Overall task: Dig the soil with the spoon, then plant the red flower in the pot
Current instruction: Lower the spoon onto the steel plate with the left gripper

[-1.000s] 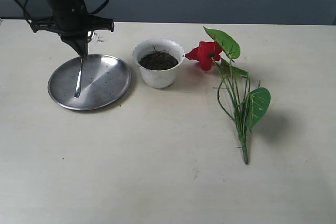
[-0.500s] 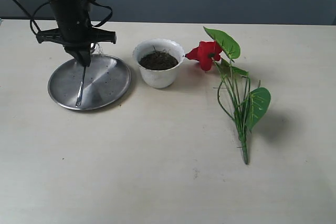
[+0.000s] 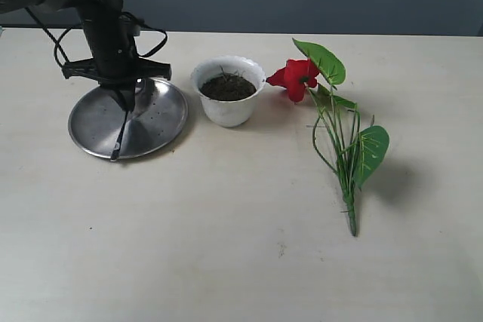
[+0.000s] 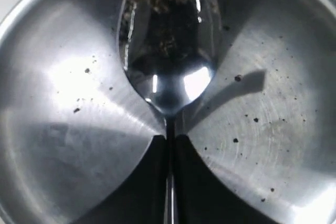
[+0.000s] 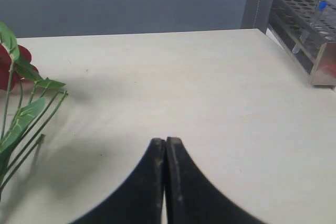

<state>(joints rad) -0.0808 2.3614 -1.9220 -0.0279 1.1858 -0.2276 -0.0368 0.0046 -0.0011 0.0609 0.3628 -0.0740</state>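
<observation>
**Item 1.** Slim shiny silver metal teaspoon [image 3: 119, 135]: left of frame in the exterior view. It hung over the plate with its bowl toward the back, its handle clamped between the narrow jaws of the black left gripper [image 3: 124, 103]. In the left wrist view, brown crumbs lay on the tip of its bowl.

**Item 2.** Flat round steel plate [image 3: 158, 122]: left of frame, just beside the pot. Dark specks were scattered across its face.

**Item 3.** Small white bowl-shaped pot with scalloped rim [image 3: 227, 113]: upper centre, upright. It held dark brown crumbly soil [image 3: 227, 87] up to near the rim.

**Item 4.** Artificial red flower with glossy bloom, thin green stems and broad leaves [image 3: 299, 79]: right of centre, lying flat on the table. The bloom was near the pot, apart from it, and the stem ends pointed toward the lower frame.

**Item 5.** Black right gripper [image 5: 166, 146]: seen in the right wrist view only, above bare table. Its jaws were pressed together, holding nothing.

**Item 6.** Pale cream table [image 3: 226, 246]: carried all the above.

**Item 7.** Grey test-tube rack [image 5: 307, 30]: seen in the right wrist view, at the table's edge.
</observation>
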